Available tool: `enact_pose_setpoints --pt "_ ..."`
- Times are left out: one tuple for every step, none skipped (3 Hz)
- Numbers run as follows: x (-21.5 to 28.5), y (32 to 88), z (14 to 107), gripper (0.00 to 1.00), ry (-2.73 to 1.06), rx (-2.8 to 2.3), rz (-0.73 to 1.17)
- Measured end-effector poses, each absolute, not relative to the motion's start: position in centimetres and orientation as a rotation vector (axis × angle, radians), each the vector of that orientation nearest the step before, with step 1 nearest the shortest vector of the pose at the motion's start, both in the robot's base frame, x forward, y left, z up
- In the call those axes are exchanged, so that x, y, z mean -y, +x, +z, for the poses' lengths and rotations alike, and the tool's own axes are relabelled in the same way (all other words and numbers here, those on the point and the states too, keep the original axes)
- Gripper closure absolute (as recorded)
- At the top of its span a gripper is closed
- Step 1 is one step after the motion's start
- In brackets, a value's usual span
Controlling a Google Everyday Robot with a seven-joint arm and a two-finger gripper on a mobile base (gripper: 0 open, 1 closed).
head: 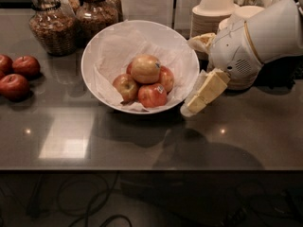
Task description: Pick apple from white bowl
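The white bowl (94, 47), lined with crinkled white paper, stands on the dark counter at the middle. The apple (145, 68), large and pale yellowish-tan, lies on top of three smaller redder apples (152, 96) in the bowl; one of these has a sticker. My gripper (190, 76) is at the bowl's right rim, outside the bowl and to the right of the apple. It is open and empty. One cream finger (205, 93) points down-left by the rim; the other (200, 41) is at the far rim.
Three red apples (15, 85) lie on the counter at the left edge. Two glass jars (49, 26) stand behind the bowl at the left. Stacks of beige paper bowls (214, 14) stand at the back right, behind my arm (265, 37).
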State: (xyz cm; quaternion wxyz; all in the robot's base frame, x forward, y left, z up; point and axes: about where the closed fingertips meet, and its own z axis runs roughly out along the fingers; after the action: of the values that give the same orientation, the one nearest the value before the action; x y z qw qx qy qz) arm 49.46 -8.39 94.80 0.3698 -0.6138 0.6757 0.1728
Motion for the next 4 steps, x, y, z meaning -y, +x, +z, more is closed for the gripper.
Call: enact_pose_setpoints --pt "5.3 49.9 95.8 0.0 -1.662 -1.632 0.463" --pt "2.2 51.4 96.6 0.0 -1.743 -1.575 0.445" --pt "2.2 51.4 96.6 0.0 -1.743 -1.575 0.445" --pt "1.1 52.8 96.0 0.0 -1.746 -1.548 0.45"
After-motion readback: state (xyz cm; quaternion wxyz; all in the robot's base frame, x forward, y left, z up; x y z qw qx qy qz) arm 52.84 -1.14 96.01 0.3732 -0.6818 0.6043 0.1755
